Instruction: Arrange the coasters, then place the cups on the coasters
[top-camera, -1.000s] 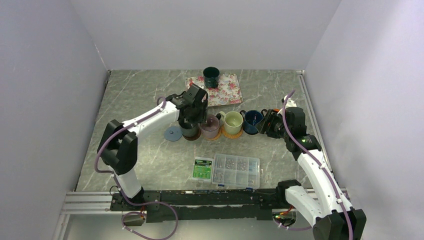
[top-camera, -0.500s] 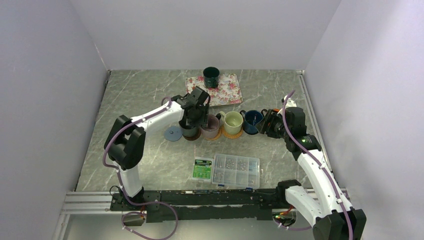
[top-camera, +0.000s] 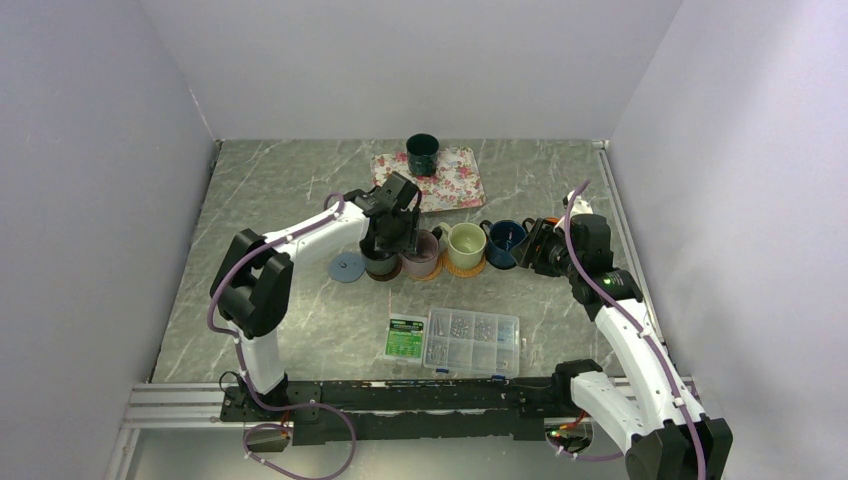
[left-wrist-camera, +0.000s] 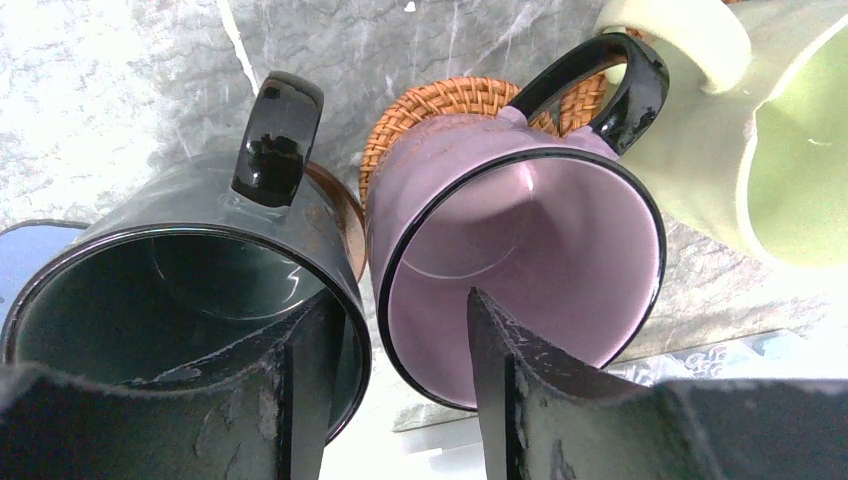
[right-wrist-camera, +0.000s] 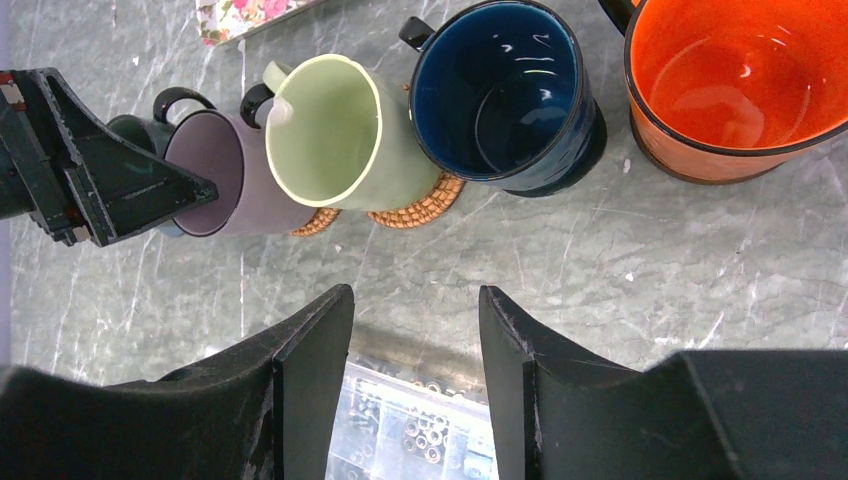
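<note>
Just left of mauve mug (left-wrist-camera: 520, 260), dark grey-green mug (left-wrist-camera: 180, 290) sits on brown coaster (left-wrist-camera: 340, 205); L gripper (left-wrist-camera: 392, 300) jaws apart, one inside each mug. R gripper (right-wrist-camera: 415, 292) jaws apart, empty.

**A:** What stands mid-worktop (top-camera: 280, 200)?

**B:** Five cups in a row, close beside one another. Left to right: first cup (top-camera: 380, 264), second cup (top-camera: 420, 255), third cup (top-camera: 466, 243), fourth cup (top-camera: 505, 238), fifth cup (right-wrist-camera: 720, 80).

**A:** On what?

**B:** The first cup stands on the first coaster (left-wrist-camera: 338, 200), the second on the second coaster (left-wrist-camera: 430, 100), the third on the third coaster (right-wrist-camera: 410, 212).

**A:** Any left over?

**B:** The bare coaster (top-camera: 346, 267) lies flat just left of the row.

**A:** Behind and before?

**B:** Behind is the tray (top-camera: 455, 190), with the sixth cup (top-camera: 423, 153) at its far edge. Before is the box (top-camera: 472, 340), with a card (top-camera: 405, 337) against its left side.
</note>
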